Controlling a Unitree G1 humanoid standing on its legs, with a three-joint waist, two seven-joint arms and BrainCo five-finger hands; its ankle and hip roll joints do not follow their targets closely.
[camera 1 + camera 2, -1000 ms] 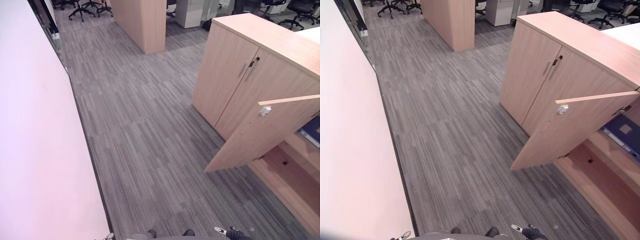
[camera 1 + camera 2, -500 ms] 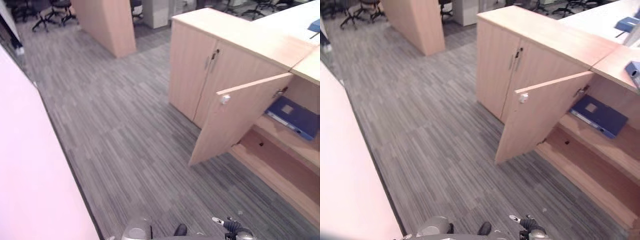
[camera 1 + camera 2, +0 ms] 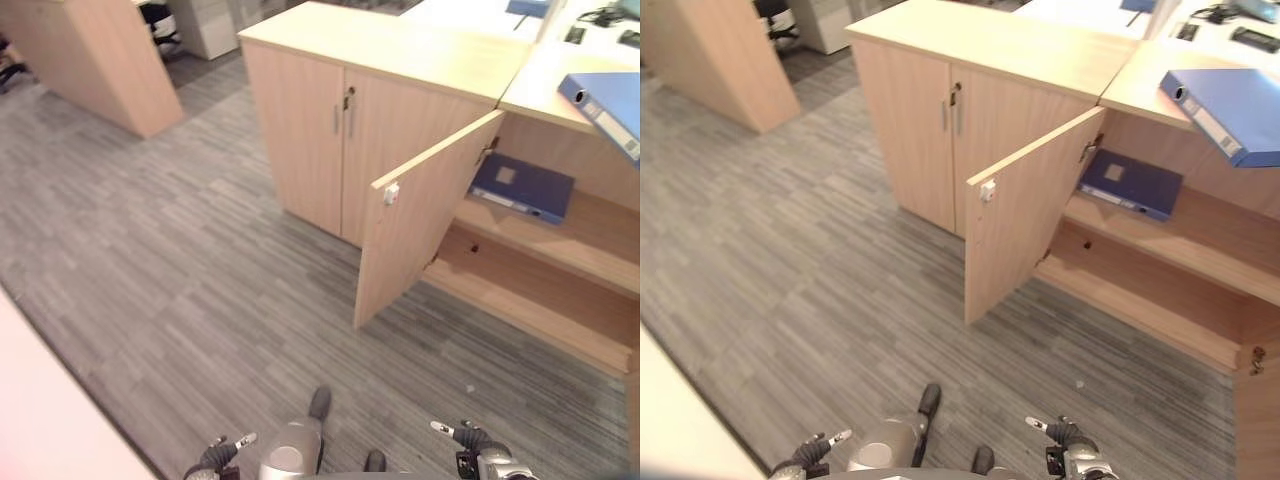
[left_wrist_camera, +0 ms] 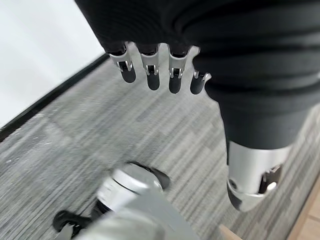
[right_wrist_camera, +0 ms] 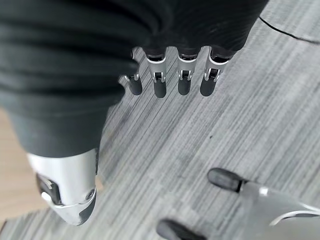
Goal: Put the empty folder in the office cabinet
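A light wood office cabinet (image 3: 470, 70) stands ahead to the right, its door (image 3: 420, 215) swung open toward me. One blue folder (image 3: 522, 187) lies flat on the upper shelf inside. A second blue folder (image 3: 1220, 105) lies on the cabinet top at the far right. The lower shelf (image 3: 540, 290) is bare. My left hand (image 3: 215, 455) and right hand (image 3: 470, 445) hang low at the bottom edge, far from the cabinet. In the wrist views the left hand (image 4: 152, 75) and right hand (image 5: 182, 75) have relaxed fingers over the carpet and hold nothing.
A closed two-door cabinet (image 3: 320, 150) adjoins the open one on its left. A wooden partition (image 3: 100, 60) and an office chair (image 3: 160, 20) stand at the back left. A pale wall panel (image 3: 40, 420) runs along my lower left. Grey carpet (image 3: 150, 250) lies between.
The camera has swung right, so the open cabinet sits nearer the middle and the folder on top has come into view. Both hands now show at the bottom edge.
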